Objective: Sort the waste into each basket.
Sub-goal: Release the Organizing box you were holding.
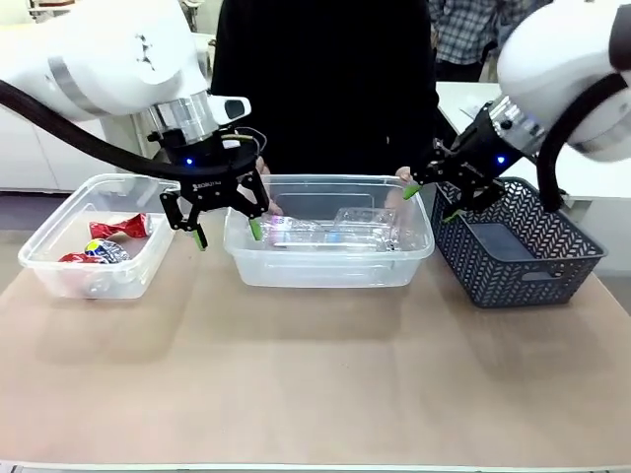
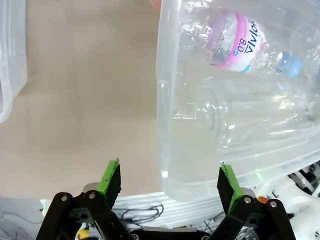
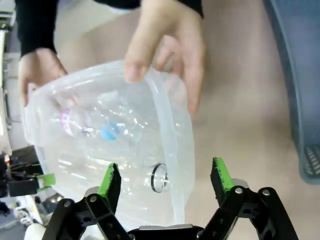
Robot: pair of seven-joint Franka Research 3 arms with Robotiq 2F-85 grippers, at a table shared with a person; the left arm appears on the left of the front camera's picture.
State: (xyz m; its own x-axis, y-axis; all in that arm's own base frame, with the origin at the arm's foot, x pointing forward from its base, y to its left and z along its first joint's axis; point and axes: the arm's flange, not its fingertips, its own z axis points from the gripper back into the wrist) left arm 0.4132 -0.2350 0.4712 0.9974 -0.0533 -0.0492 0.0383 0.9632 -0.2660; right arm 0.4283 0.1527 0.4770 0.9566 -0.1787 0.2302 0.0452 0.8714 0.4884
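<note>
A tan worktop lies bare along its near edge. Farther back, three containers stand in a row. Toward the left edge is a clear tub holding red crumpled cans and one with blue and yellow print. In the middle is a second clear tub holding crushed clear bottles; in the left wrist view one bottle has a pink label. Toward the right edge stands a dark lattice basket. The robot's left hand hangs at the middle tub's left end, its green-padded fingers spread wide and gripping nothing; in its wrist view the tub's corner sits between the open pads. The robot's right hand hangs at the same tub's right end, fingers also spread wide and empty; in its wrist view the tub's rim lies between the pads. At the far side a person in a dark top holds the middle tub, one hand curled over its rim and the other against its far wall.
</note>
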